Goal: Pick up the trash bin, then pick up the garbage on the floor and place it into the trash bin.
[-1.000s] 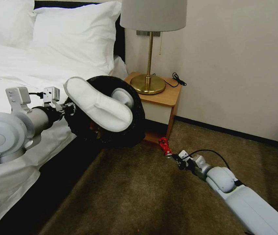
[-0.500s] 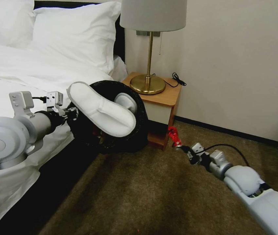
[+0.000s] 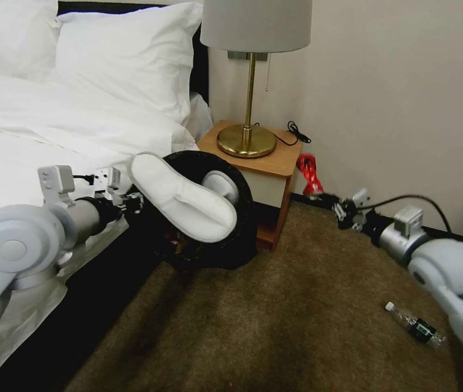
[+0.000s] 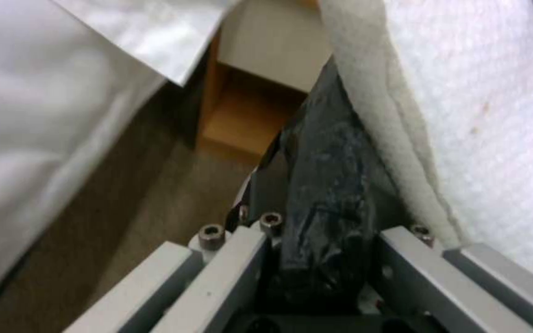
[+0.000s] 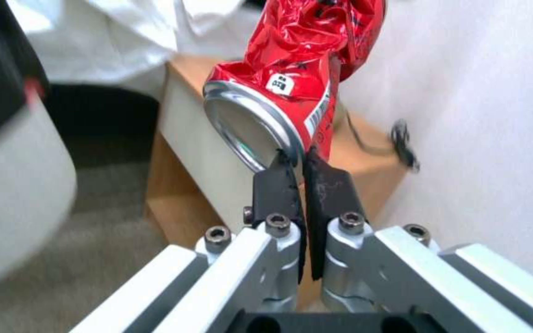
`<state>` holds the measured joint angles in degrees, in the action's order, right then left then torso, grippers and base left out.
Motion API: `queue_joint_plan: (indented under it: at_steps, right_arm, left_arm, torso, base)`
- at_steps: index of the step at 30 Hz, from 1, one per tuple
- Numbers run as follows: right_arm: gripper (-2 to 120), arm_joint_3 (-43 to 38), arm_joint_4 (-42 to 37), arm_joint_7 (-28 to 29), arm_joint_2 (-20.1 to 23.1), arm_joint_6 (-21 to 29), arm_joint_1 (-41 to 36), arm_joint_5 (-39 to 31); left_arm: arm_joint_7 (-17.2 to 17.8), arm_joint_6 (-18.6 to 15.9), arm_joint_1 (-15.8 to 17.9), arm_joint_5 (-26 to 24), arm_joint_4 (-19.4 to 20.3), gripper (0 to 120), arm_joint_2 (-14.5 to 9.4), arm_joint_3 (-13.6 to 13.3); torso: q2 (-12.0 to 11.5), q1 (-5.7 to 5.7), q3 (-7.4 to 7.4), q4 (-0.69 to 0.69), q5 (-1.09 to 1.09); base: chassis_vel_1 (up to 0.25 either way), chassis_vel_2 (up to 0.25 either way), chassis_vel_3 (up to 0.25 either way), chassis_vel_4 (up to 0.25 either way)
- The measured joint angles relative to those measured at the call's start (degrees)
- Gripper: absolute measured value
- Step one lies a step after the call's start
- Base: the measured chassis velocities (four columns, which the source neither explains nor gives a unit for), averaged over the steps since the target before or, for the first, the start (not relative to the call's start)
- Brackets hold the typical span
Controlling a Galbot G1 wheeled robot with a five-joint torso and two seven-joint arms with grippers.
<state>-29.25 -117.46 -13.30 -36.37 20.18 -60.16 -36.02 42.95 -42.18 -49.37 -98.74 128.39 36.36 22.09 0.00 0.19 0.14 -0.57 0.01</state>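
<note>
Right gripper first: we see its black fingers pressed together on the rim of the crushed red can, can lifted clear of the carpet, hanging in the air just beside the nightstand corner and near the wall. Between can and bin we note the nightstand's front edge. On the nightstand top we see the brass lamp and a black cable. Clear bottle lies on the carpet close under the right forearm. Right arm reaches in, raised, from the right, forearm roughly level, wrist aimed toward the nightstand.

Left gripper: we see it pinching the black bag at the rim of the trash bin. Bin held off the floor, tilted, mouth toward the camera, next to the bed. A white slipper sticks out of the bin mouth; a second one sits behind it. Left arm stretches out across the bed edge.
</note>
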Motion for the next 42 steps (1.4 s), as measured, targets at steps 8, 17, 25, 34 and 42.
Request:
queue_joint_plan:
  at_steps: [8,17,25,34,42]
  right_arm:
    - [0,-1.3,-7.2,-2.4,10.8,5.0,3.0,-16.6]
    - [0,6.5,-11.7,2.2,20.6,11.6,9.4,-33.2]
    - [0,7.0,-11.5,3.1,22.8,14.6,9.7,-38.6]
    - [0,8.4,-9.8,2.3,20.7,16.9,8.7,-37.0]
    - [0,11.3,-8.3,4.0,19.4,20.5,10.8,-36.8]
  left_arm:
    - [0.6,0.0,1.9,-0.9,-0.2,1,1.2,-6.1]
    - [-0.6,0.1,4.5,3.8,-3.7,1,3.4,-10.5]
    - [-3.1,0.1,9.5,10.4,-8.9,1,8.4,-17.9]
    - [-5.9,0.1,18.6,15.6,-16.3,1,18.1,-25.3]
    - [-8.7,0.0,20.1,21.2,-19.2,1,21.1,-26.6]
  torso:
    - [0.0,0.00,-0.01,-0.01,-0.02]
    - [0.0,0.00,0.00,0.01,0.00]
    - [0.0,0.00,0.00,0.01,-0.02]
    - [0.0,0.00,0.00,-0.02,0.01]
    - [0.0,0.00,0.00,-0.01,-0.01]
  base:
    - [0.000,0.000,0.000,0.000]
    - [0.000,0.000,0.000,0.000]
    - [0.000,0.000,0.000,0.000]
    - [0.000,0.000,0.000,0.000]
    - [0.000,0.000,0.000,0.000]
